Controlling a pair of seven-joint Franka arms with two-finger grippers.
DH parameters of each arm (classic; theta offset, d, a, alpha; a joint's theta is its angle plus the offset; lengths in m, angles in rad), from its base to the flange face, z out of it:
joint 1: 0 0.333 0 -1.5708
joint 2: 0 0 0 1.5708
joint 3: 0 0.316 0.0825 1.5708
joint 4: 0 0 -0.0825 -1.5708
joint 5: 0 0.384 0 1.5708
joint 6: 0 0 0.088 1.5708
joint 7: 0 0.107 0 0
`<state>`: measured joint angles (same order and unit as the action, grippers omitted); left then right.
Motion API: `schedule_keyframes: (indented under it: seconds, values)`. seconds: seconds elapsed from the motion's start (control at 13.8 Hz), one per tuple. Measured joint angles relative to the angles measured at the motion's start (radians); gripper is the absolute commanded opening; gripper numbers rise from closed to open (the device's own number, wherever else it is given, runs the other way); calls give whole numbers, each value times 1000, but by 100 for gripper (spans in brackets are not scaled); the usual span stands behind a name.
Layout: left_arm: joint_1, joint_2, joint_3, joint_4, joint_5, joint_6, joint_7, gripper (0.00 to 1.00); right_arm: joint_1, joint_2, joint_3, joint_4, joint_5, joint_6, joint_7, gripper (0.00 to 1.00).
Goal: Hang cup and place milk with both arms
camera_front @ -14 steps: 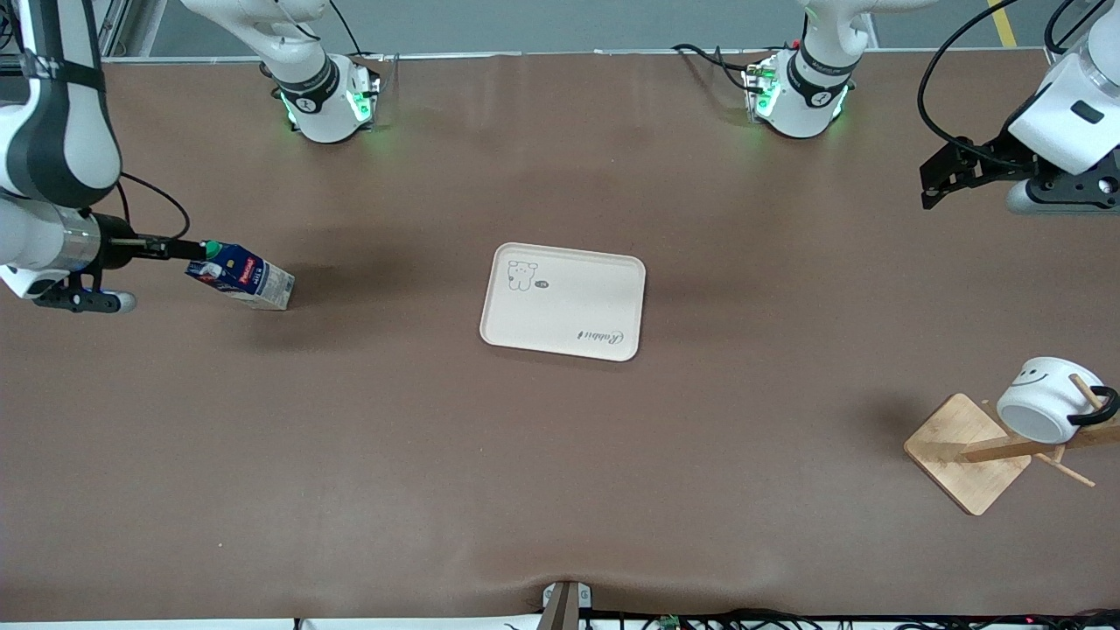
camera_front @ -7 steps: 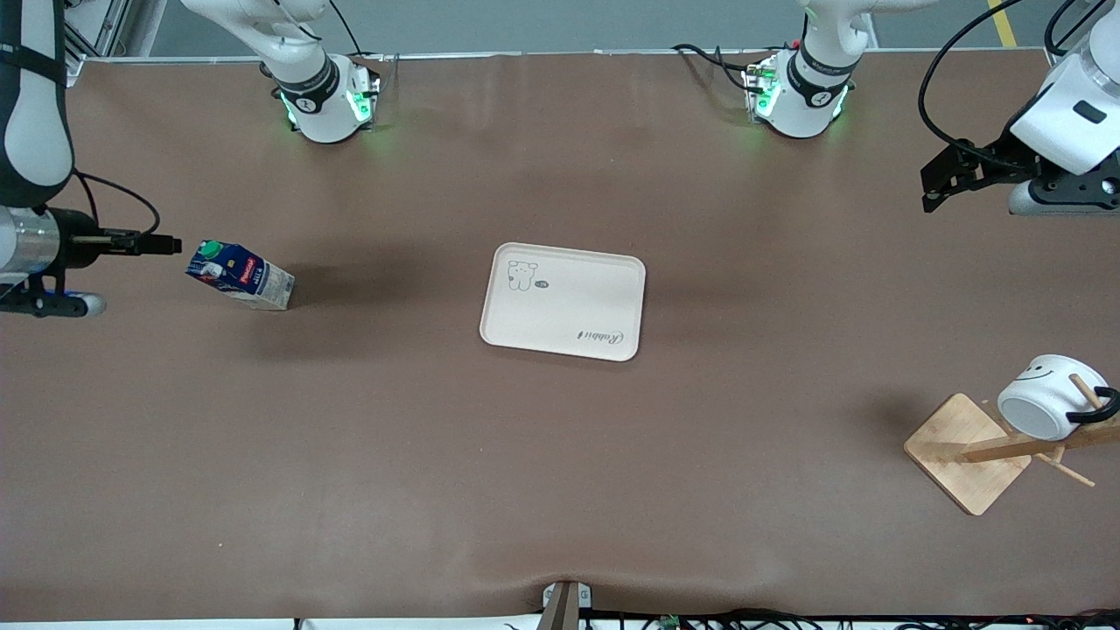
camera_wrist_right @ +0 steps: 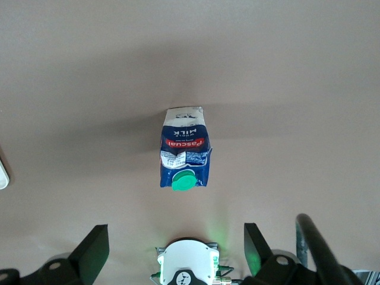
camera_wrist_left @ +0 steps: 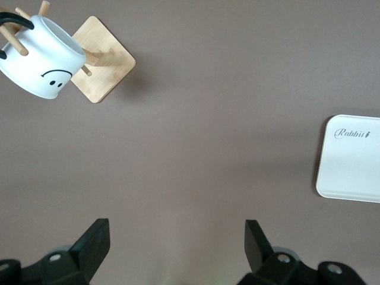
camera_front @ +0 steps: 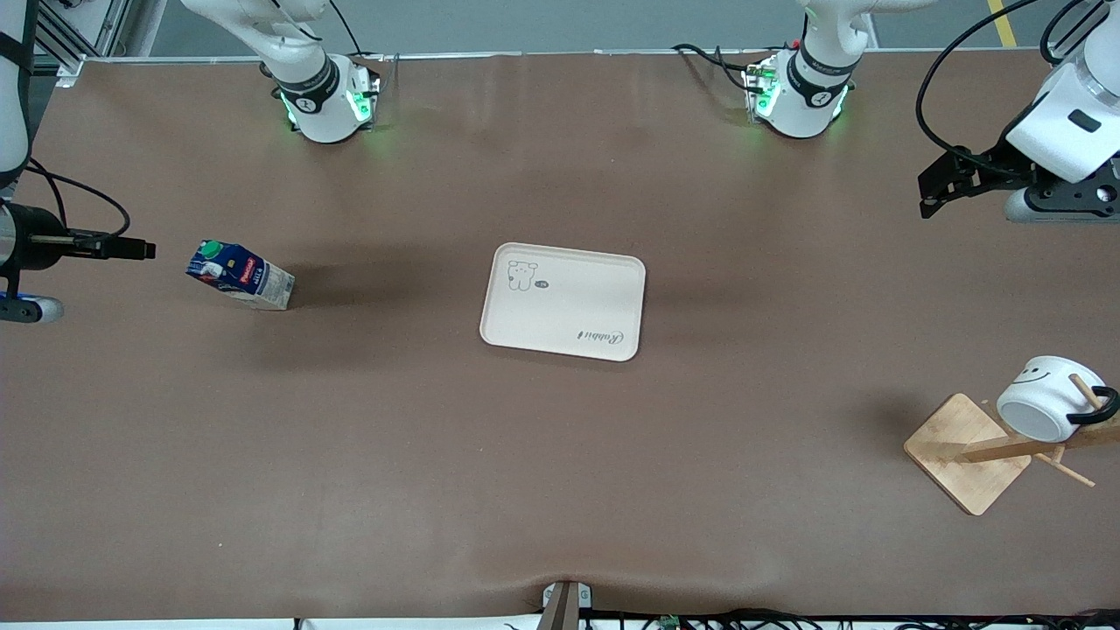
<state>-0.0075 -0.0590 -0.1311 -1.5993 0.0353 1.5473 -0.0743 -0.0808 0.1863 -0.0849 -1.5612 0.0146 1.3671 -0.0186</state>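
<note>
The milk point(camera_front: 239, 275) stands on the bare counter point(camera_front: 560, 455) toward the right arm's end, well apart from the cream tray point(camera_front: 563, 301) at the counter's middle. In the front view the tray lies at about three o'clock from the carton, and the right tool point(camera_front: 140, 251) hangs at about nine o'clock from it, just beside the green cap but clear of it. So tool, carton and tray fall roughly on one line. The right wrist view shows that tool spread wide and gripping nothing, with the carton centred beyond its jaws. The carton stands upright, its long axis vertical. The right arm is plainly the nearer one for any further move of the milk. The cup point(camera_front: 1046, 399) hangs by its black handle on a peg of the wooden rack point(camera_front: 971, 451) at the left arm's end. The left tool point(camera_front: 938, 184) waits above the counter, at about twelve o'clock from the rack, spread and holding nothing.
</note>
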Motion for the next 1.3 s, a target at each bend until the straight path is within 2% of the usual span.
schedule_keyframes:
  seconds: [0.14,0.43,0.65,0.87,1.3]
  values:
    - [0,-2,0,0,0,1,0,100,-3,1,-1,51,0,-12,7,100]
    - [0,-22,0,-9,0,1,0,100,-1,-9,1,261,1,-198,7,100]
    - [1,-38,0,-16,0,1,0,100,11,-56,23,328,0,-206,9,100]
    - [0,-42,0,-16,0,1,0,100,65,-120,43,311,-17,-140,28,100]
    - [1,-43,2,-12,0,1,0,100,78,-294,44,41,-21,-9,33,100]
